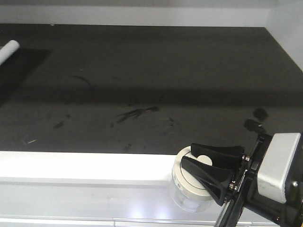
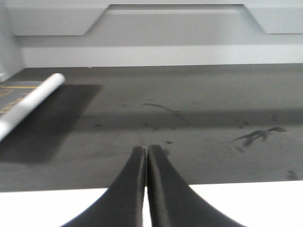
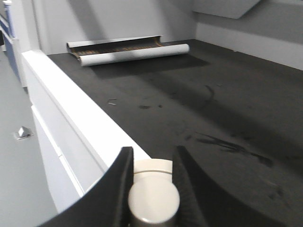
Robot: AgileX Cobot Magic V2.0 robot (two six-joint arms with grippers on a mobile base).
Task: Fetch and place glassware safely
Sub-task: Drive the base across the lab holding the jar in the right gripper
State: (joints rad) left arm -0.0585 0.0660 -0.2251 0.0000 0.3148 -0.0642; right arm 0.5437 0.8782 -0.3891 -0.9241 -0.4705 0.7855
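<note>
Right gripper is closed narrow on the jar, fingers either side of the knob on the lid. In the right wrist view both black fingers press against the cream top. The jar sits low right in the front view, at the white front edge of the dark counter. Nothing supports it from below.

Left gripper is pinched closed and empty, pointing over the counter, well apart from the jar. A white roll lies far left.

Handling, judged:
- The jar is small, clear glass, so probably light but rigid and breakable.
- The glass wall is smooth and likely slippery.
- The knob is a small hold, so the jar can swing or twist under it.
- If the lid only sits loose, the body could drop away.
- A grip across the lid rim or around the body would be safer.
- Move it slowly, keep it upright, and set it down flat on the counter, clear of the edge.
</note>
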